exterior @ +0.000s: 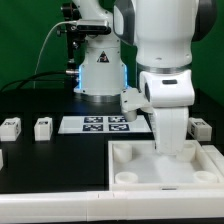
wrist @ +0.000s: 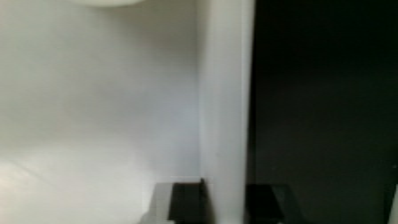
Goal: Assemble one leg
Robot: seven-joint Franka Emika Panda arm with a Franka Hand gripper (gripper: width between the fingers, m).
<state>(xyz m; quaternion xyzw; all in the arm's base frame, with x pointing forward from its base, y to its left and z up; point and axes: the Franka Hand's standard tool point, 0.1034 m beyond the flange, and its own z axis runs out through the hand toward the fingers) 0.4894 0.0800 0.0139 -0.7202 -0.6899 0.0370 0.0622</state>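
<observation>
On the black table (exterior: pixel 50 170), toward the exterior view's right and close to the camera, we see a large white tray (exterior: pixel 122 160) with raised walls and corner sockets. The robot arm (exterior: pixel 160 60) comes straight down over it, and its white hand meets the tray at the far wall. From this side the hand's body hides the fingertips.

From the wrist view we get a closer look, though it is blurred. A narrow white wall (wrist: pixel 226 100) of the tray runs through the middle of the picture, with pale tray surface on one side and black table on the other. The gripper (wrist: pixel 226 205) straddles this wall. Its two dark fingers (wrist: pixel 183 203) sit tight against either face with no gap that we can make out, so we read it as clamped on the tray wall.

Nothing else is held. One leg (exterior: pixel 10 127) lies on the table at the exterior view's far left, and a second leg (exterior: pixel 42 127) lies just to its right, both well apart from the tray. A third leg (exterior: pixel 203 127) lies beyond the tray on the exterior view's right, partly behind the arm. Between the left pair and the arm lies the marker board (exterior: pixel 95 124), flat on the table, its tags facing up.
</observation>
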